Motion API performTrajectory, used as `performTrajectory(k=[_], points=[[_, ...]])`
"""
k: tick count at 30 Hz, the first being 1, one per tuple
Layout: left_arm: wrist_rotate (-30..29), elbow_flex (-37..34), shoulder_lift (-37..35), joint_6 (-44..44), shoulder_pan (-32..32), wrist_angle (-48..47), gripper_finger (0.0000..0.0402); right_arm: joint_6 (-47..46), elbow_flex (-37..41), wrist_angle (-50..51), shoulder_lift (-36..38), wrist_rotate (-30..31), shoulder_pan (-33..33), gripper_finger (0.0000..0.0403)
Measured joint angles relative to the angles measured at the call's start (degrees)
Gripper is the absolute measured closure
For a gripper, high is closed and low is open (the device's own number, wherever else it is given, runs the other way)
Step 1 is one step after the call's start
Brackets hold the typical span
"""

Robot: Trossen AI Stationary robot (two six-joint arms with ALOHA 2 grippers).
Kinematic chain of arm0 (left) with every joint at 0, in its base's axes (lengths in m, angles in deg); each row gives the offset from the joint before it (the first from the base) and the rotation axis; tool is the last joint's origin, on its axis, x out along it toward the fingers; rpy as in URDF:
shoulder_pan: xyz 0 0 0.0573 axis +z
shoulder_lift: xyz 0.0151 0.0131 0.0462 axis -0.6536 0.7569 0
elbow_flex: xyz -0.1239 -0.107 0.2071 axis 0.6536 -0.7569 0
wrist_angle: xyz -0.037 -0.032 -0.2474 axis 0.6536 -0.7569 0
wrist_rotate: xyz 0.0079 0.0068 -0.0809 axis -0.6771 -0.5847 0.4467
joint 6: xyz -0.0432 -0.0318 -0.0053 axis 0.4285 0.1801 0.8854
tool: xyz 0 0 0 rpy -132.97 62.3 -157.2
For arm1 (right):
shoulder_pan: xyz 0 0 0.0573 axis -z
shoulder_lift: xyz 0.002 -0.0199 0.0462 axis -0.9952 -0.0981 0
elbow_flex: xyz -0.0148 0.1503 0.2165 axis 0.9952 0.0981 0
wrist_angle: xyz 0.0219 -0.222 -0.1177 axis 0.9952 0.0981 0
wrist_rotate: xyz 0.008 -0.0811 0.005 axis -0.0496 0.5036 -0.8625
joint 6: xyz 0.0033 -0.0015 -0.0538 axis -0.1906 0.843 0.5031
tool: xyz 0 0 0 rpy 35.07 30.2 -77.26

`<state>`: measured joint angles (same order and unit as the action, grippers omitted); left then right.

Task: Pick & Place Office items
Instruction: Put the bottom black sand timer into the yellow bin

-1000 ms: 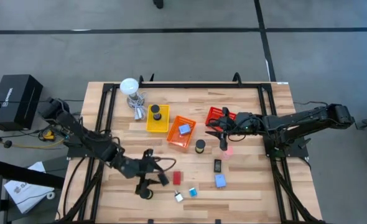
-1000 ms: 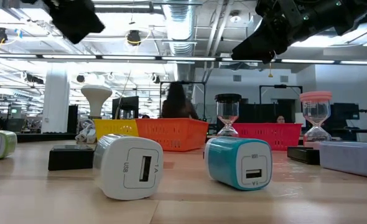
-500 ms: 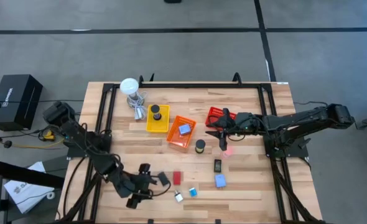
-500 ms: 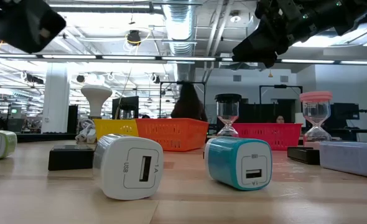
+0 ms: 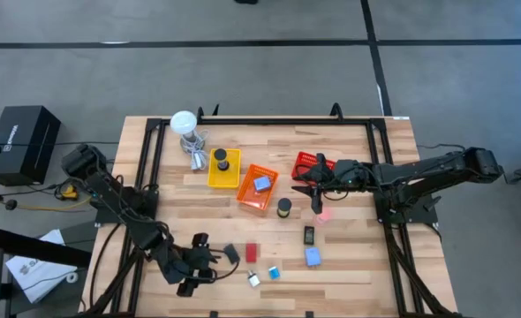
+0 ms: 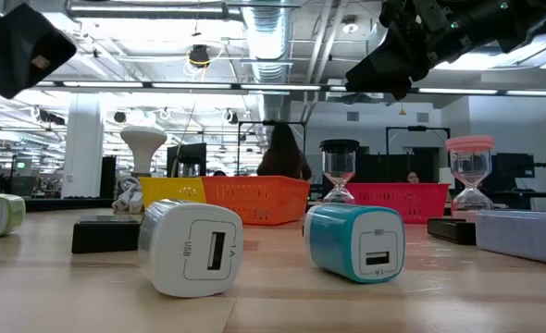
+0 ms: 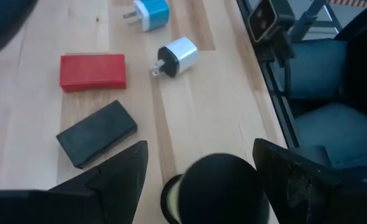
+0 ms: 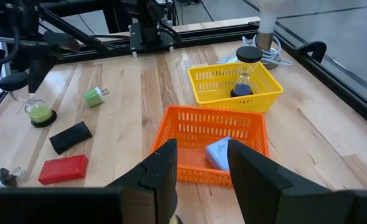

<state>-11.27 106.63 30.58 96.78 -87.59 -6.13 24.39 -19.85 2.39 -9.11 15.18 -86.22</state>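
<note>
A sand timer with a black cap and green sand (image 7: 213, 186) stands on the table near its near-left corner; it also shows in the right wrist view (image 8: 39, 112). My left gripper (image 5: 192, 272) is open, low over it, one finger on either side of the cap; I see no touch. My right gripper (image 5: 318, 193) is open and empty in the air above a pink sand timer (image 5: 323, 213). A red flat block (image 7: 92, 70), a black flat block (image 7: 96, 132), a white charger (image 7: 178, 55) and a teal charger (image 7: 151, 12) lie beyond the left gripper.
A yellow basket (image 5: 224, 168) holds a black sand timer. An orange basket (image 5: 259, 188) holds a light-blue block. A red basket (image 5: 310, 162) stands beside the right gripper. A black sand timer (image 5: 283, 207), a black flat piece (image 5: 309, 235), a light-blue block (image 5: 313, 256) and a white lamp stand (image 5: 184, 124) also stand around.
My left gripper has gone toward the table's near-left corner and down, and now stands over the green sand timer, which it covers in the high view. The sand timer has stayed where it was.
</note>
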Motion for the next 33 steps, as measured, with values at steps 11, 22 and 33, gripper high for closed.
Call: performTrajectory(k=[11, 22, 33], points=[[0.03, -0.16, 0.0, -1.74, -1.4, -0.35, 0.0116, 0.0, 0.0, -0.02, 0.0, 0.0, 0.0, 0.0269], [0.09, -4.22, 0.0, -1.68, -1.43, 1.36, 0.012, 0.0, 0.0, -0.13, -0.02, 0.0, 0.0, 0.0269], [-0.66, -4.22, 0.0, -1.68, -1.34, 2.24, 0.0144, 0.0, 0.0, -0.37, -0.01, 0.0, 0.0, 0.0269]])
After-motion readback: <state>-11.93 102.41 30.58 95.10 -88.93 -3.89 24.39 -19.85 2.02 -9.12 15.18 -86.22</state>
